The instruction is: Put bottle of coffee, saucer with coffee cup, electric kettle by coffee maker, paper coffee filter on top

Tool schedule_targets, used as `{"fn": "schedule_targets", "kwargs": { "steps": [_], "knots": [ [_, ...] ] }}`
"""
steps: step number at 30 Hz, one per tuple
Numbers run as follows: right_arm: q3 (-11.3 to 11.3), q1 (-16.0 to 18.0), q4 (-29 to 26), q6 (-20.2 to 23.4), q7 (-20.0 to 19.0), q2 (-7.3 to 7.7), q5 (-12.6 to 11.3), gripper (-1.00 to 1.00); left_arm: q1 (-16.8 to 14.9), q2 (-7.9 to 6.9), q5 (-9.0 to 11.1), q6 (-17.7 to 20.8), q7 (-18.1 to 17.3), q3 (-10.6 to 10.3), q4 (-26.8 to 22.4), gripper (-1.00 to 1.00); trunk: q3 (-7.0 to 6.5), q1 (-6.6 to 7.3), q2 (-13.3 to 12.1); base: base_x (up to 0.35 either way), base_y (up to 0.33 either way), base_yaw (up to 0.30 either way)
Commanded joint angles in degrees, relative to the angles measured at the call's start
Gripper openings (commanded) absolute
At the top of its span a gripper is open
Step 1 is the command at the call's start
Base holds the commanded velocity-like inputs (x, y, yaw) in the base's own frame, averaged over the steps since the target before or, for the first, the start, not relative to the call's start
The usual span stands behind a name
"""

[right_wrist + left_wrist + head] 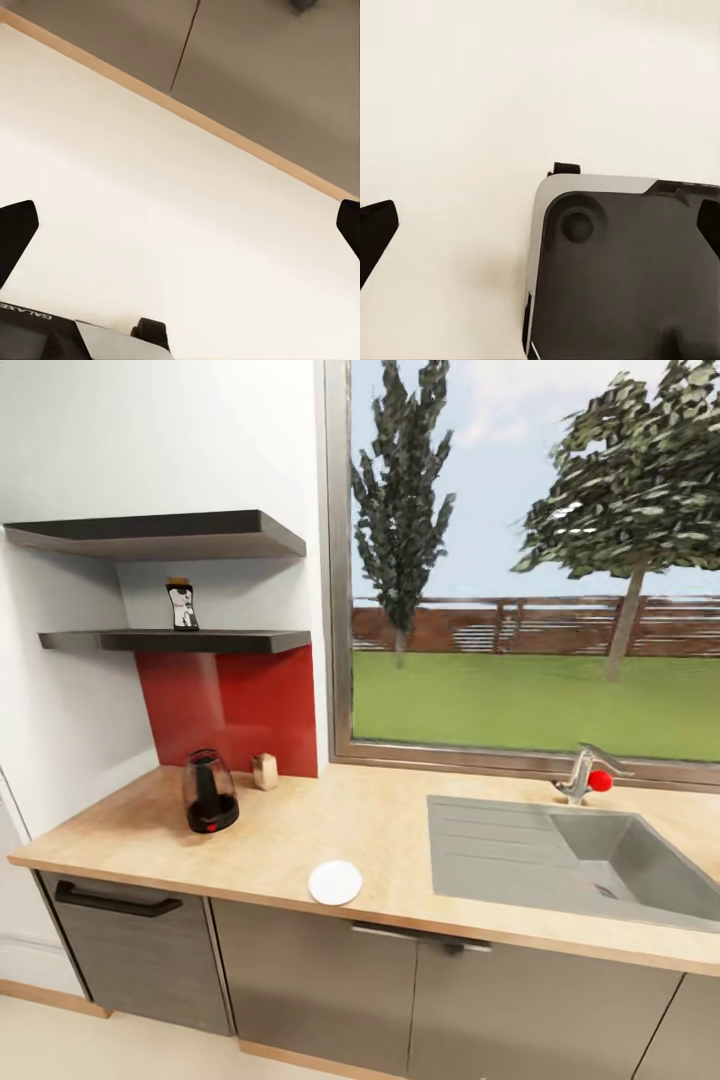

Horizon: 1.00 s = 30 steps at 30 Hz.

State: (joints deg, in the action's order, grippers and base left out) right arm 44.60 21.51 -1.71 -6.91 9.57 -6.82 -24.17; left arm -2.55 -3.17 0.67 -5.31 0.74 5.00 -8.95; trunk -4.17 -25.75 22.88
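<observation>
Wood-grain countertop [380, 830] has our electric kettle [210, 792] and saucer [335, 882]; bottle of coffee [181, 605] awaits on the kitchen shelf [180, 642], both grippers spread empty

Bright, even daylight; soft, slightly blurred renders.
</observation>
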Motion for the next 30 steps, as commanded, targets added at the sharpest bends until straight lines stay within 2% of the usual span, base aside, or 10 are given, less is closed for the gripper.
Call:
{"fn": "schedule_targets", "kwargs": {
  "steps": [1,2,4,14,20,23,30],
  "knots": [
    [-1.2,0.0,0.1,-0.2,0.2,-0.03,1.1,1.0,0.0,0.01,0.1,-0.2,0.0,0.3,0.1,1.0,0.02,-0.03,0.0,0.091,0.338,0.0],
    [-4.2,0.0,0.1,-0.2,0.2,-0.04,4.0,1.0,0.0,0.01,0.1,-0.2,0.0,0.3,0.1,1.0,0.02,-0.03,0.0,0.091,0.338,0.0],
    [-11.6,0.0,0.2,-0.2,0.2,-0.04,11.1,1.0,0.0,0.05,0.1,-0.1,0.0,0.2,0.1,1.0,0.02,-0.03,0.0,0.091,0.338,0.0],
    [-12.8,0.0,0.2,-0.1,0.2,-0.04,12.4,1.0,0.0,0.02,0.1,-0.2,0.0,0.3,0.1,1.0,0.02,-0.03,0.0,0.091,0.338,0.0],
    [-15.3,0.0,0.2,-0.1,0.2,-0.01,13.7,1.0,0.0,0.02,0.0,-0.2,0.0,0.3,0.1,1.0,0.02,-0.03,0.0,0.091,0.338,0.0],
    [-16.4,0.0,0.1,-0.1,0.1,0.33,13.7,1.0,0.0,0.06,0.1,-0.2,0.0,0.3,0.1,1.0,0.02,-0.03,0.0,0.087,0.338,0.0],
    [-16.6,0.0,0.2,-0.1,0.1,1.34,13.9,1.0,0.0,0.2,0.1,-0.3,-0.1,0.2,0.1,1.0,0.02,-0.03,0.0,0.021,0.338,0.0]
  ]
}}
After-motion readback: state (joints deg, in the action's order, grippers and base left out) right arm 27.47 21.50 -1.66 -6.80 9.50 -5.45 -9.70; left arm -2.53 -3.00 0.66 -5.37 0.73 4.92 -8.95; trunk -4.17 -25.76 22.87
